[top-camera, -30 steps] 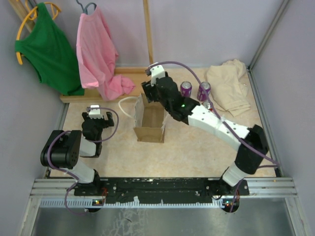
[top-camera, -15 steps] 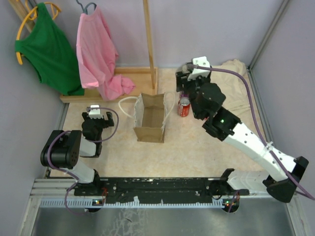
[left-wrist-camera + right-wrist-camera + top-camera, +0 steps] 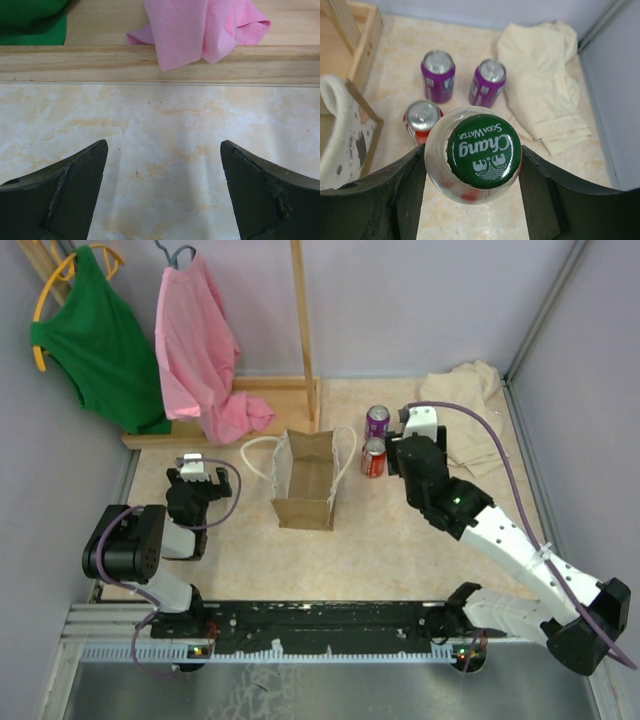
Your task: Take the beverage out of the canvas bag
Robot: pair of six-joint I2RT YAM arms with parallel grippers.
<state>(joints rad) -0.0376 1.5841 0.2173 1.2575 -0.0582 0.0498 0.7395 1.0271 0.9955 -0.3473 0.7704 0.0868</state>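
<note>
Well, the beverage, a clear glass bottle with a green soda-water cap, is already out of the canvas bag and hangs upright in the right gripper, whose two dark fingers are clamped against its shoulder from either side. It sits in the air to the right of the bag, just beside a red can that stands by the bag's right wall. Two purple cans stand a little farther back, and a crumpled cream cloth lies at the far right. The bag itself stands open-mouthed at the middle of the table, its white handles flopped to either side. What seems left is to set the bottle down, and the care lies in picking the spot: the bare table on the near side of the red can looks safer than the crowded patch among the cans. Bring it down straight, hold the grip until the base is felt to rest flat, then part the fingers evenly so neither drags the glass sideways into the red can. The left gripper waits low at the near left, jaws spread wide over bare table, holding nothing.
</note>
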